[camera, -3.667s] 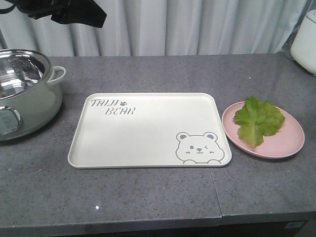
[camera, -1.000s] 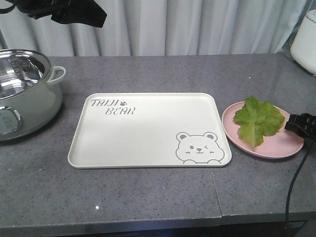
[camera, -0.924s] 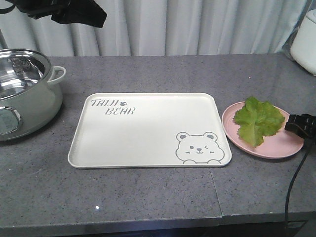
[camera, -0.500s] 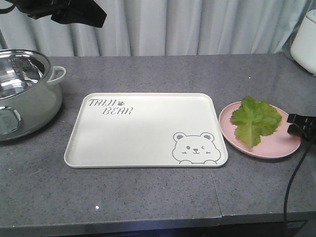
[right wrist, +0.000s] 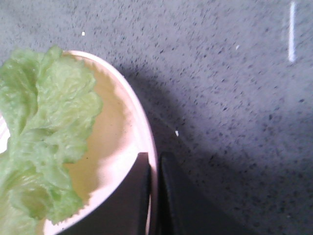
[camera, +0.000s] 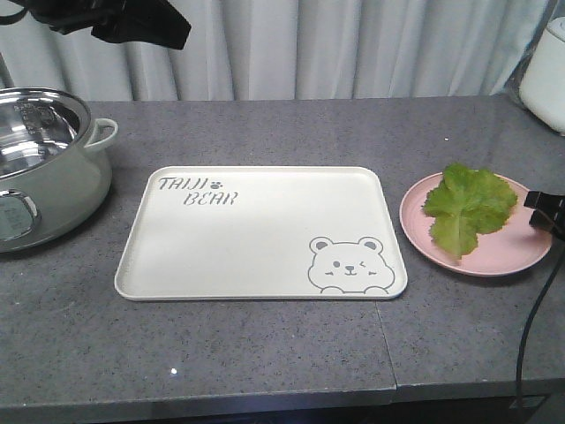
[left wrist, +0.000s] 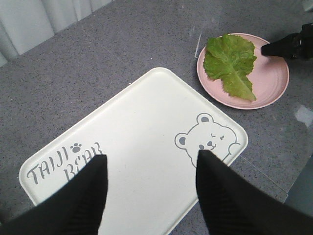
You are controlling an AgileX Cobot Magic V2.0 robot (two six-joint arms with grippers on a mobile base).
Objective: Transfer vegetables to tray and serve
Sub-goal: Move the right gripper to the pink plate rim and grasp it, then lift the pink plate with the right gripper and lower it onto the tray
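A: Tray (camera: 260,231) centre stage, pink plate (camera: 503,256) just right of it. Your vegetables (camera: 468,205)?
B: On that plate. Your right gripper (right wrist: 154,157) pinches its rim on the side away from the tray, jaws narrow; your left gripper (left wrist: 151,156) hangs over the tray, spread wide.

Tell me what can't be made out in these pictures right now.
- Front view: right gripper cut off by the right frame edge.
- Front view: pot cut off by the left edge.
- Right wrist view: lettuce leaf blurred, cropped at left; pink plate mostly out of frame.
- Left wrist view: tray near edge hidden behind the open left gripper.
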